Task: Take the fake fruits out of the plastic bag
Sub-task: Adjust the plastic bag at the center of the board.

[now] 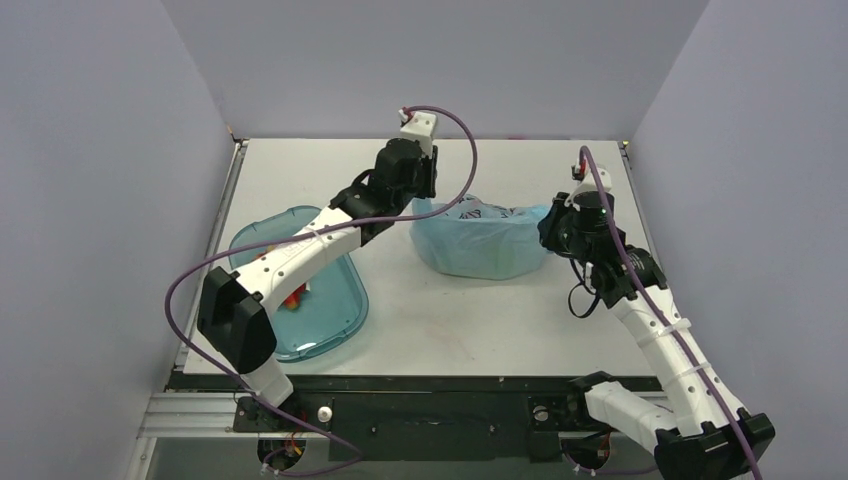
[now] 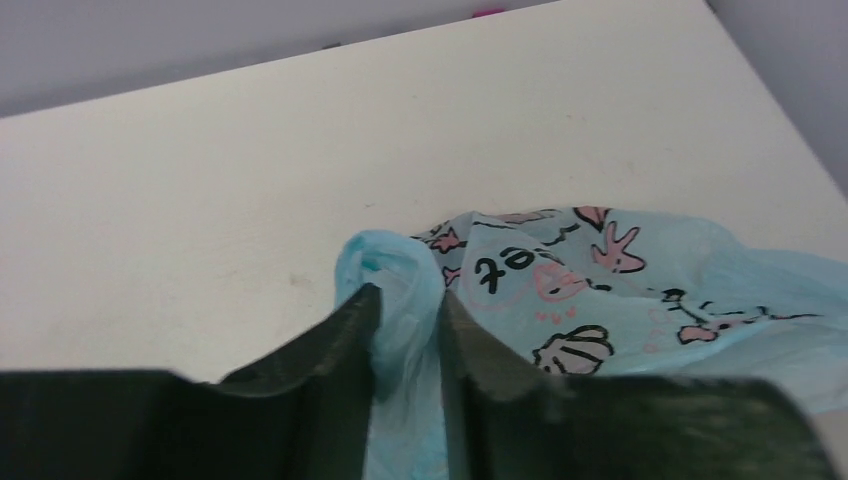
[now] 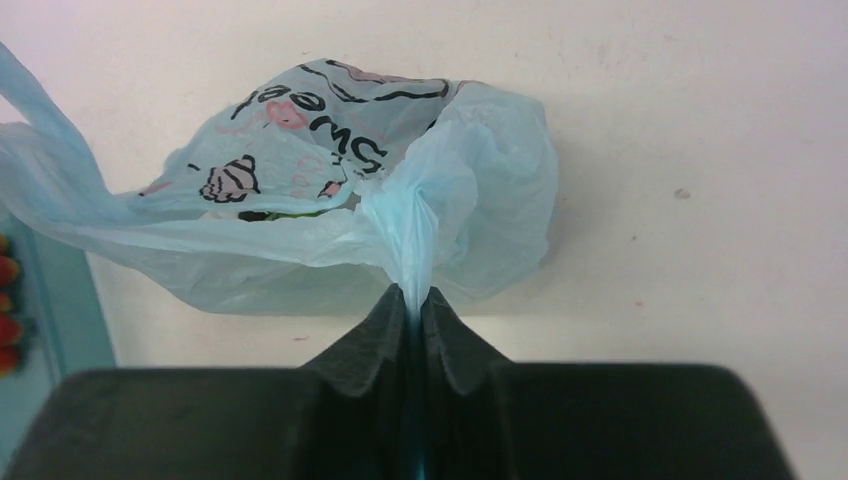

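The light-blue plastic bag [image 1: 480,243] lies on the table between my two grippers, its mouth stretched open. My left gripper [image 1: 418,196] is at the bag's left end, shut on a bunched handle loop [image 2: 405,290]. My right gripper [image 1: 552,226] is at the bag's right end, shut tight on a twisted strip of the bag [image 3: 412,250]. A sliver of something green and dark [image 3: 285,213] shows inside the bag mouth. A red berry cluster [image 1: 295,297] lies in the teal tray and also shows at the left edge of the right wrist view [image 3: 8,300]. The other fruits are hidden.
The rigid teal tray [image 1: 335,320] stands at the near left, partly under my left arm. White table [image 1: 520,320] lies in front of the bag. Grey walls close in the left, back and right sides.
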Controlling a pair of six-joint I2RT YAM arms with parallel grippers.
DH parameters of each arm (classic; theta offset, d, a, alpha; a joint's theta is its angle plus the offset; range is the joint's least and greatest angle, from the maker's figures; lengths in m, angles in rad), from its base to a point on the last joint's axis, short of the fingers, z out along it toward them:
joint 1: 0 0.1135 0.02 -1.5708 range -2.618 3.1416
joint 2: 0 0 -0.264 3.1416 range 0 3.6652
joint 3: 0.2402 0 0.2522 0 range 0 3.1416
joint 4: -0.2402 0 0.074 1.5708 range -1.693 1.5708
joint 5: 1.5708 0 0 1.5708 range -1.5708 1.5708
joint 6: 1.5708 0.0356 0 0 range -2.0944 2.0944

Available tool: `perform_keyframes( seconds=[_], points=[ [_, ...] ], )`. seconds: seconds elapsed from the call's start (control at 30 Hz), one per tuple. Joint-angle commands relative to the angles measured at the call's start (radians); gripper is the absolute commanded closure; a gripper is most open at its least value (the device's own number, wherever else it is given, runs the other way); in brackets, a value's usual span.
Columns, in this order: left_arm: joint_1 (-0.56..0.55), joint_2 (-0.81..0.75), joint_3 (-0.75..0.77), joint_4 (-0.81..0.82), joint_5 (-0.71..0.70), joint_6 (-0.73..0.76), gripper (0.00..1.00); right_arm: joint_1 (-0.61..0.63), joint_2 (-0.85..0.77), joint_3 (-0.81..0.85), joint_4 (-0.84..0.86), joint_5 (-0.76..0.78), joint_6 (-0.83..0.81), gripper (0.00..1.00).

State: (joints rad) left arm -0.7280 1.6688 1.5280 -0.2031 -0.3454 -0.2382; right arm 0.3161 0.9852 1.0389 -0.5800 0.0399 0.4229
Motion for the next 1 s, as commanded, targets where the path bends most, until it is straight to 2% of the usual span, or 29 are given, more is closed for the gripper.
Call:
perform_keyframes(
  seconds=[0.0, 0.03, 0.07, 0.2, 0.27, 0.47, 0.57, 0.63, 0.77, 0.87, 0.97],
  points=[
    [0.06, 0.002, 0.083, 0.033, 0.141, -0.063, 0.84, -0.003, 0.034, 0.072, 0.0, 0.037, -0.017, 1.0],
    [0.077, 0.002, 0.088, 0.051, 0.167, -0.08, 0.96, -0.012, 0.045, 0.105, -0.016, 0.051, -0.02, 1.0],
    [0.114, 0.003, 0.102, 0.059, 0.231, -0.123, 0.99, -0.042, 0.067, 0.127, -0.022, 0.052, -0.02, 1.0],
    [0.233, 0.024, 0.166, 0.169, 0.418, -0.26, 1.0, -0.188, 0.151, 0.286, -0.047, -0.01, -0.014, 1.0],
    [0.275, 0.046, 0.223, 0.186, 0.441, -0.319, 1.0, -0.22, 0.193, 0.383, -0.067, 0.005, -0.017, 1.0],
    [0.342, 0.168, 0.376, 0.314, 0.479, -0.488, 1.0, -0.238, 0.302, 0.648, -0.115, 0.04, -0.031, 1.0],
    [0.356, 0.254, 0.549, 0.255, 0.558, -0.533, 1.0, -0.237, 0.348, 0.705, -0.131, 0.018, -0.042, 1.0],
    [0.363, 0.293, 0.604, 0.225, 0.624, -0.549, 1.0, -0.231, 0.348, 0.694, -0.137, -0.009, -0.046, 1.0],
    [0.364, 0.261, 0.479, 0.229, 0.699, -0.531, 1.0, -0.182, 0.292, 0.559, -0.134, -0.022, -0.056, 1.0],
    [0.368, 0.175, 0.268, 0.268, 0.736, -0.519, 1.0, -0.077, 0.207, 0.404, -0.126, 0.042, -0.073, 1.0],
    [0.377, 0.069, 0.095, 0.281, 0.762, -0.518, 1.0, -0.02, 0.129, 0.262, -0.118, 0.009, -0.049, 0.92]
  ],
)
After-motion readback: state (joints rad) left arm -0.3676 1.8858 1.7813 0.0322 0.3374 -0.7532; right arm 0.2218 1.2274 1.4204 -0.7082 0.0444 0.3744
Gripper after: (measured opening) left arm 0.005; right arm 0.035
